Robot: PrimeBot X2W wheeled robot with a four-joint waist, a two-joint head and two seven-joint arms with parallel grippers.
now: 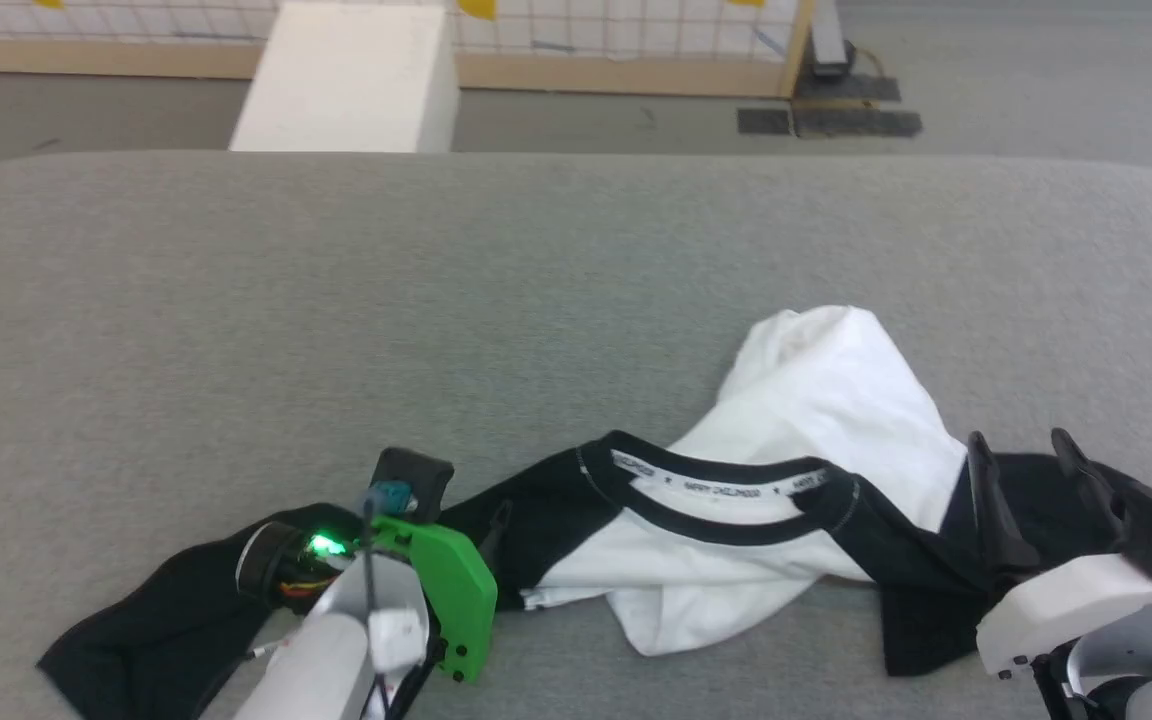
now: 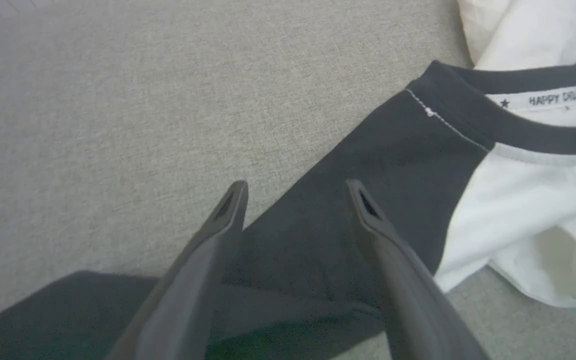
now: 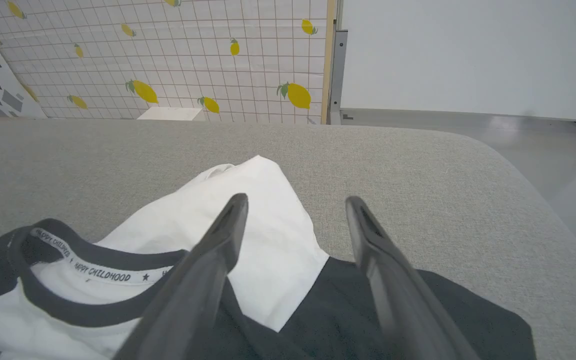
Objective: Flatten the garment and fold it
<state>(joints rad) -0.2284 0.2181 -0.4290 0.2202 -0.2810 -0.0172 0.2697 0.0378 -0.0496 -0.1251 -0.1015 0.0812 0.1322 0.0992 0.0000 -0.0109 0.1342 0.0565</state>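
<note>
Near edge of the grey padded table (image 1: pixel 336 300): the left gripper (image 2: pixel 295 195) hangs over the left-hand sleeve (image 2: pixel 368 175), black cloth lying slack beneath it. Its two fingers are spread wide with nothing pinched between them. The right gripper (image 1: pixel 1019 440) sits high over the right-hand sleeve (image 3: pixel 418 310), also black, jaws likewise parted and empty. The garment (image 1: pixel 816 400) lies crumpled along the near side of the table, right of centre, one sleeve drawn out to each side. Between the grippers the black collar band (image 1: pixel 726 490) faces up, small lettering readable inside the neck, white front bunched below it. Just behind the collar the white body heaps into a rumpled peak, toward the right. Past that, bare grey cloth runs to the rounded far edge. Beyond the table: a white box (image 1: pixel 351 80), then a gridded wall with yellow lemons (image 3: pixel 168 60).
</note>
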